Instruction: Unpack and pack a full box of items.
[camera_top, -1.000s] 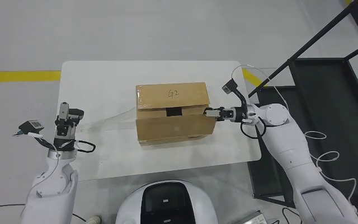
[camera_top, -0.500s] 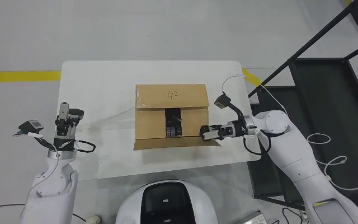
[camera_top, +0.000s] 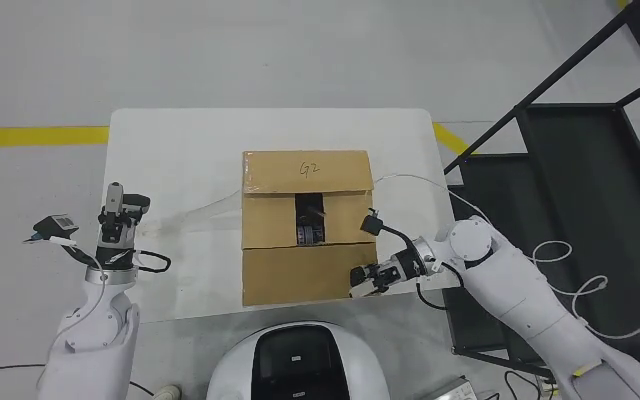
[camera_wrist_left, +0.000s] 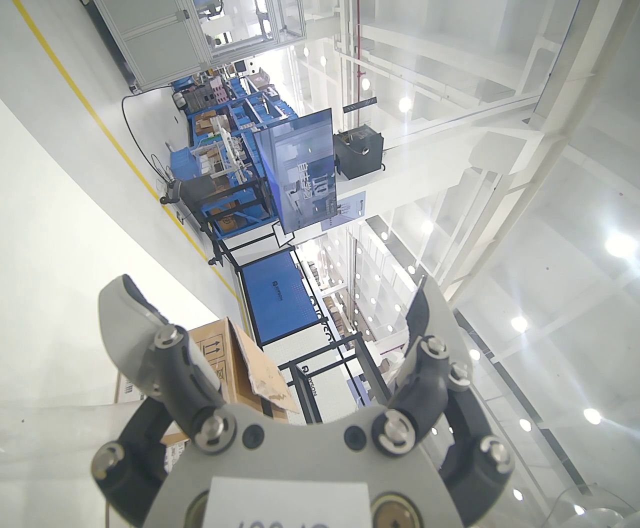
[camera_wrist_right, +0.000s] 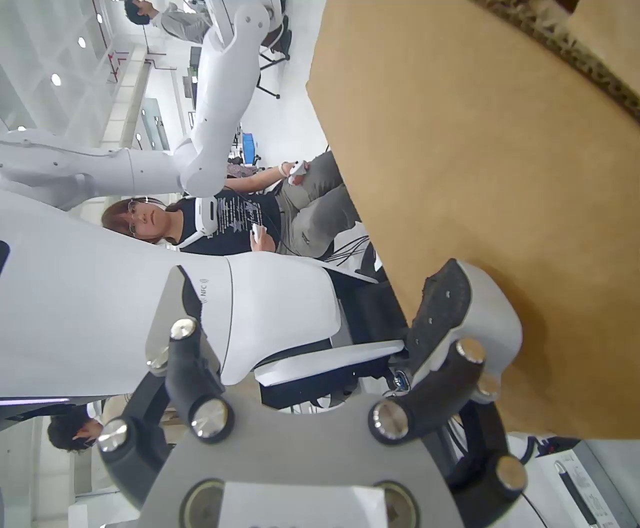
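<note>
Inspecting, we find the right gripper spread, one finger against the box's near flap; left gripper spread, empty. Top view reveals items inside.

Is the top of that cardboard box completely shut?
No, the near flap of the box lies folded outward, and dark items show through the opening in the top.

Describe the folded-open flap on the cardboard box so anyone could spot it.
Find the white table, then the brown cardboard box at its centre. The opened flap is the plain panel spread outward toward the robot, by the right gripper; the opposite flap carries handwriting and is shut.
</note>
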